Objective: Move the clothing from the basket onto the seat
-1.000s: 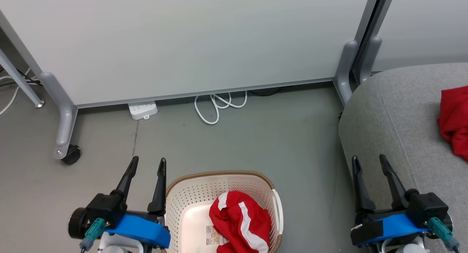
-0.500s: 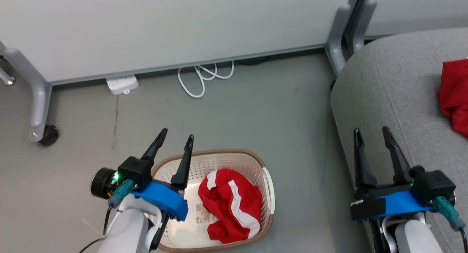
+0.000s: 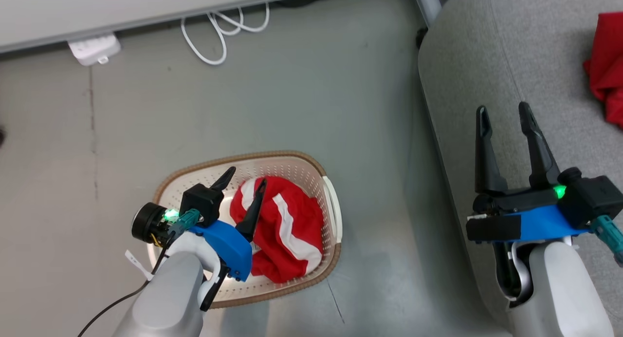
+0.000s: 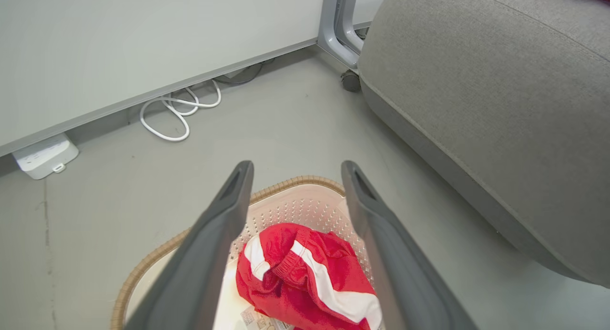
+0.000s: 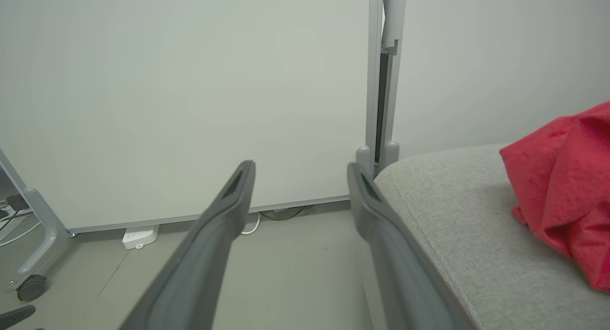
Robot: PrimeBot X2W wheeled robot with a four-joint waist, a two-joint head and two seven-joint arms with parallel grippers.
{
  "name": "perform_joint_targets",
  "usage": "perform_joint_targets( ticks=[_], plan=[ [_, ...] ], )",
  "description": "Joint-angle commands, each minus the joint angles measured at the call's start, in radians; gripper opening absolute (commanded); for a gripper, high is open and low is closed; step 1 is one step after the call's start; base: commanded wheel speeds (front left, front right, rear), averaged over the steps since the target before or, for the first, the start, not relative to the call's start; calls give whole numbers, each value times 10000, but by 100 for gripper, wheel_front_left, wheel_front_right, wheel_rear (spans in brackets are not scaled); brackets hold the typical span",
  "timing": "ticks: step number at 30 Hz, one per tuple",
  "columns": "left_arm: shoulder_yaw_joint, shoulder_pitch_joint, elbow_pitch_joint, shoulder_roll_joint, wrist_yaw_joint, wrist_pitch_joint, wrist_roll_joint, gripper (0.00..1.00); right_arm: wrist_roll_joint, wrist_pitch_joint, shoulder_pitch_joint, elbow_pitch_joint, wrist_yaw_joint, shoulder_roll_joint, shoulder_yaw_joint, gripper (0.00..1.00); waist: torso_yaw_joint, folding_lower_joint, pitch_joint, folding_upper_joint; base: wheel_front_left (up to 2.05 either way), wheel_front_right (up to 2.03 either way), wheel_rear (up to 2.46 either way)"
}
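Left gripper (image 3: 246,177) (image 4: 295,167): two long, dark, tapering fingers spread wide with nothing between them. It hangs over the basket (image 3: 243,157) (image 4: 295,180), and in the left wrist view its tips look clear of the cloth.

Basket: an oval tub of cream plastic, walls pierced with rows of small holes, brown woven-look rim, white handle on the side toward the seat. It stands on the floor (image 3: 316,108).

Red garment (image 3: 287,225) (image 4: 305,282): soft, crumpled in a heap inside the basket, with white stripes and a gathered elastic edge.

Right gripper (image 3: 503,107) (image 5: 300,165): fingers likewise apart and empty, held over the near edge of the seat (image 3: 486,59) (image 4: 476,82) (image 5: 452,215).

Seat: a broad grey cushion of coarse woven cloth with rounded corners and a stitched seam along its edge.

Second garment (image 3: 606,79) (image 5: 562,187): plain red folds lying on the seat top, well apart from the right gripper.

Farther off: smooth grey floor, a looped white cable (image 3: 214,35), a white power strip (image 3: 94,48), and a pale, flat partition panel (image 5: 190,82).
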Motion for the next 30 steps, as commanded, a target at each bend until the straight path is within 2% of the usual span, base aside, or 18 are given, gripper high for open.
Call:
perform_joint_targets(
  ticks=[1, 7, 13, 16, 30],
  plan=[
    [-178, -265, 298, 86, 11, -30, -141, 100, 72, -9, -226, -79, -11, 21, 23, 100, -290, -2, 533, 0, 0, 0, 0],
    [-1073, -1127, 1744, 228, 9, 27, -889, 100, 149, -8, -640, -225, -11, 21, 52, 100, -483, -2, 1433, 0, 0, 0, 0],
    [-1836, -1897, 2841, 309, 9, 590, -1566, 100, 195, -8, -1044, -385, -11, 21, 52, 100, -629, -2, 2344, 0, 0, 0, 0],
    [-2071, -2149, 3044, 353, 8, 758, -1760, 100, 205, -8, -1176, -437, -11, 21, 73, 100, -680, -2, 2618, 0, 0, 0, 0],
    [-2882, -3008, 3845, 558, 8, 2824, -3715, 100, 138, -8, -1667, -751, -11, 21, 25, 100, -814, -2, 4125, 0, 0, 0, 0]
  ],
)
